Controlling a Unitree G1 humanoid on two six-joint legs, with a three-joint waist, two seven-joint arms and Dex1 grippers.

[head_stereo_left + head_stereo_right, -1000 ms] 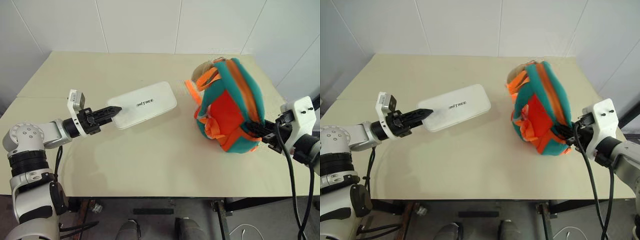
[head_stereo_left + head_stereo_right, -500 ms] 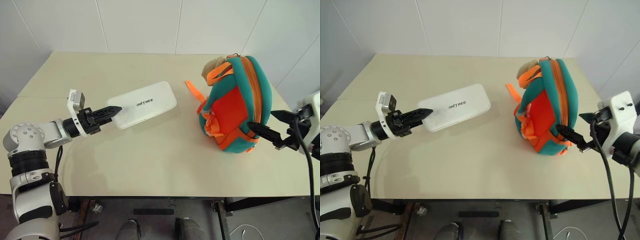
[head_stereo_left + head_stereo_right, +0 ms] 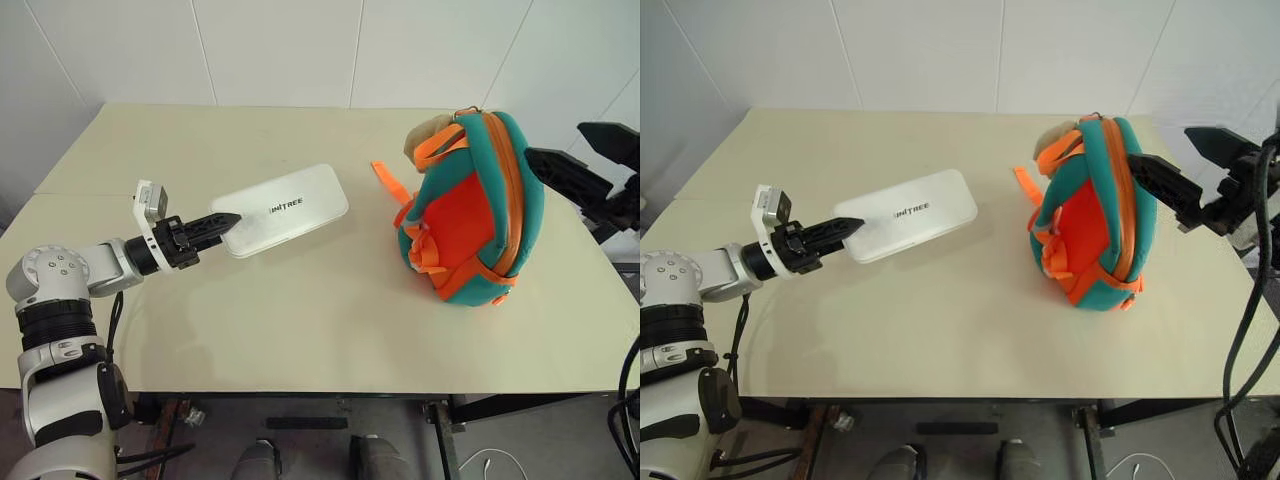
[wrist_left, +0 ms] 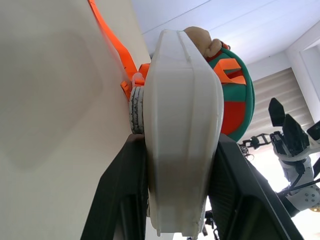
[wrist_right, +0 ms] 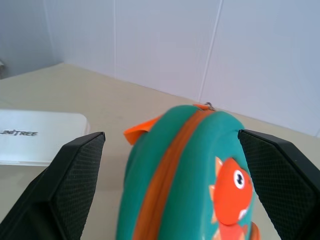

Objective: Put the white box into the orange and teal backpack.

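Observation:
The white box [image 3: 285, 210] lies flat over the table's left half, dark lettering facing up. My left gripper [image 3: 225, 222] is shut on its near-left end; in the left wrist view the box [image 4: 182, 125] fills the gap between both fingers [image 4: 122, 200]. The orange and teal backpack [image 3: 475, 215] stands upright on the right, zipper seam on top and a tan plush ball [image 3: 425, 130] at its far side. My right gripper [image 3: 1190, 165] hangs open in the air just right of the backpack's top, touching nothing. In the right wrist view the backpack [image 5: 190, 150] sits between its spread fingers [image 5: 75, 170].
The beige table [image 3: 300, 320] has bare surface between the box and the backpack. A loose orange strap [image 3: 385, 180] trails on the table left of the backpack. White walls stand close behind the table and to the right.
My right gripper let go of the backpack's lower right corner, opened wide and rose up beside its top. The backpack went from tilted to standing upright. The left gripper kept its hold.

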